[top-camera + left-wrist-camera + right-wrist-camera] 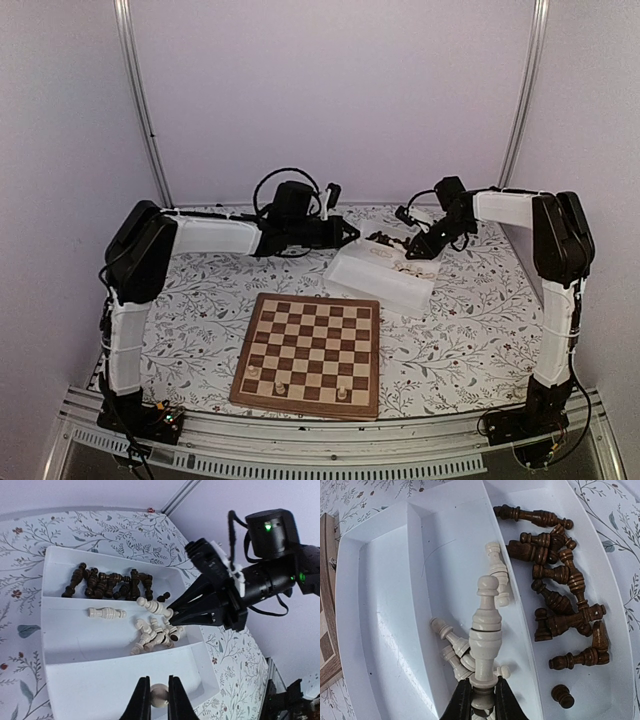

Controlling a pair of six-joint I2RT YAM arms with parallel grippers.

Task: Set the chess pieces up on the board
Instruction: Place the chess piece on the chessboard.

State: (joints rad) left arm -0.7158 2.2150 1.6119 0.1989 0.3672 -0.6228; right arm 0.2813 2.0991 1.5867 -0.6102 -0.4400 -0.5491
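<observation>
1. Desk (470, 330): covered in a leaf-patterned cloth, it carries everything listed below.
2. Board (308, 355): lies flat at the middle of the desk's near edge, between the two arm bases.
3. Set pieces (279, 385): three pale figures stand on the board's nearest rows. We cannot make out their kinds.
4. Tray (400, 290): white, just beyond the board's far right corner, toward the desk's far edge.
5. Dark pieces (555, 570): a heap lying on their sides in the tray section farthest from the board.
6. Loose pale pieces (455, 650): lie in the adjoining section, most in a small pile. One lies apart from it.
7. Left claw (159, 687): clamped on the round piece (159, 696), a pale knob showing between the fingers. We see the claw above the tray section on the board side.
8. Right claw (482, 685): clamped on the base of the tall piece (485, 625), which is pale. Its head points away from the claw, over the pale pile. Whether it touches the pile we cannot tell.
</observation>
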